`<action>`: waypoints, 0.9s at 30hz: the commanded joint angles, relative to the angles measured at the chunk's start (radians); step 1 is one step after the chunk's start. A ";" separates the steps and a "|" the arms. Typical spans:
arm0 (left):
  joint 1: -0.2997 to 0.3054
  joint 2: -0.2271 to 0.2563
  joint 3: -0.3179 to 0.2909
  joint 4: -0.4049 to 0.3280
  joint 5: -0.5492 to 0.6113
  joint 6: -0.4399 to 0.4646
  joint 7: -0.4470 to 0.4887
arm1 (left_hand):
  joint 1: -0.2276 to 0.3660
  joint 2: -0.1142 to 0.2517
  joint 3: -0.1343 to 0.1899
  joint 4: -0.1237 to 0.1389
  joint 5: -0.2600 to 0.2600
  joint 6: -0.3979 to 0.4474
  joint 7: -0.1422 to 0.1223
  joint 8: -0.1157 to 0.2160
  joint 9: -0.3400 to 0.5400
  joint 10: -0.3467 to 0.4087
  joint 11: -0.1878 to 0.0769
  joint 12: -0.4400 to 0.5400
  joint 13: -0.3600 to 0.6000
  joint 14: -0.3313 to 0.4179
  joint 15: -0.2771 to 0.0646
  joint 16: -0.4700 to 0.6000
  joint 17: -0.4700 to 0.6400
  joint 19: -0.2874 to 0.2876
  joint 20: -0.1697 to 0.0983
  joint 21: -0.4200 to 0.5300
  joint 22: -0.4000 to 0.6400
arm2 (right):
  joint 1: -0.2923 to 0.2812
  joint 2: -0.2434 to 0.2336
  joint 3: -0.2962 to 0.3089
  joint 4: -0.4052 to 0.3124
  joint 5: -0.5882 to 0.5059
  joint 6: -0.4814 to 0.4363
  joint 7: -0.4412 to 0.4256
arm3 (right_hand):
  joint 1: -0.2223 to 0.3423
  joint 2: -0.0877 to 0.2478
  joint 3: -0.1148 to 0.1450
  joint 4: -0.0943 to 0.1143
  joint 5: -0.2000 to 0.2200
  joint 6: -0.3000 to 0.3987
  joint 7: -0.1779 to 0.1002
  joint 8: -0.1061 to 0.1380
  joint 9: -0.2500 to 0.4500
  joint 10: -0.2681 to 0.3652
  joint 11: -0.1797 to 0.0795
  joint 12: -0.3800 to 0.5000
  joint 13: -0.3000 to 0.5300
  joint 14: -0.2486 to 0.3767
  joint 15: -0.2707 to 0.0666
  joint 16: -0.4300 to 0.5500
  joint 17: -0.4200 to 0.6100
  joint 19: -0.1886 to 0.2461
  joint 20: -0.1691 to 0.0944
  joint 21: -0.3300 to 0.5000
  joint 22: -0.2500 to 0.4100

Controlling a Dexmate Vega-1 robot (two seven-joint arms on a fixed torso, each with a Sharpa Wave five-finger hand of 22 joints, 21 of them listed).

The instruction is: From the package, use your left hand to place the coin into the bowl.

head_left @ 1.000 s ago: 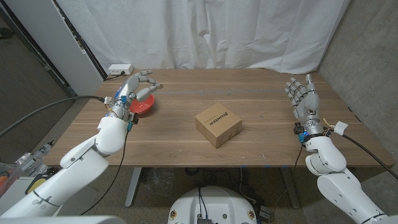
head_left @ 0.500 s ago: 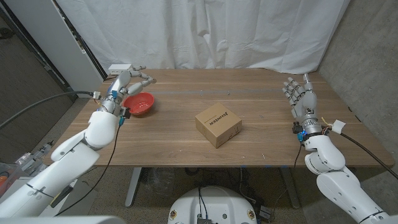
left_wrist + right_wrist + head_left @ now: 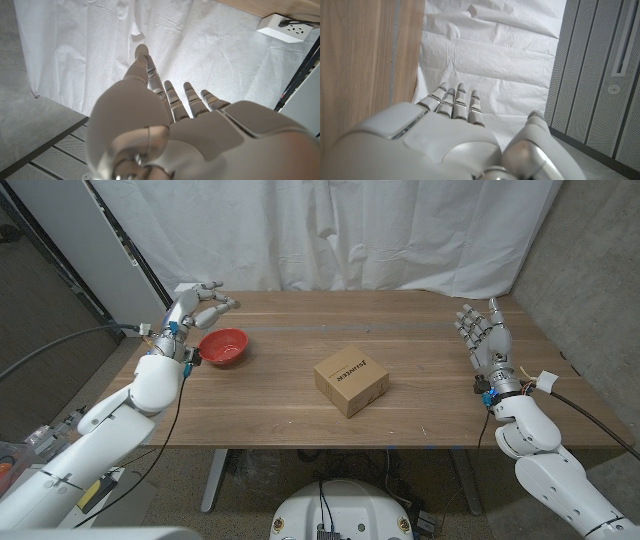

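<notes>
Wooden table [image 3: 300, 395]: brown plank top, grain running left to right, on metal legs. White curtain [image 3: 330, 230]: creased fabric hung across the far side behind the table. White power strip [image 3: 190, 288]: at the table's far left corner. Grey panel [image 3: 35, 290]: dark, leaning at far left. Grey wall [image 3: 595, 260]: rough-textured, at right. Floor [image 3: 250, 490]: grey, beneath the table. Light: even, soft.

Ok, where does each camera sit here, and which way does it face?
Head view: on the head, looking down at the table, bowl, package; both arms show.
Left wrist view: behind the left robot hand, facing the white curtain.
Right wrist view: behind the right robot hand, facing the same curtain.
</notes>
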 commanded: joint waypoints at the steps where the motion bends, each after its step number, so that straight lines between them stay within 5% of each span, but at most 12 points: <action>1: -0.033 0.024 -0.005 0.038 0.024 0.051 0.014 | -0.009 -0.002 0.011 -0.001 0.007 0.008 -0.009 0.139 0.180 0.005 0.000 -0.003 0.003 0.003 -0.129 0.000 0.002 -0.003 -0.018 0.001 0.003 | -0.011 -0.009 0.011 -0.012 -0.002 -0.007 -0.003 | 0.007 0.002 0.002 -0.006 0.000 0.008 -0.001 0.002 0.003 0.011 -0.002 0.000 0.004 0.010 -0.001 0.000 0.001 0.008 -0.011 0.001 0.002; 27: -0.106 0.162 0.152 0.054 0.367 0.350 0.118 | -0.015 -0.005 0.023 -0.004 0.006 0.010 -0.010 0.154 0.175 0.021 -0.007 -0.003 0.010 0.029 -0.141 0.006 0.005 0.007 -0.031 0.004 0.002 | 0.038 0.018 -0.031 0.014 -0.018 -0.002 -0.016 | 0.008 0.002 0.001 -0.007 0.000 0.008 0.000 0.001 0.003 0.011 -0.001 0.000 0.004 0.010 0.000 0.000 0.002 0.010 -0.011 0.001 0.002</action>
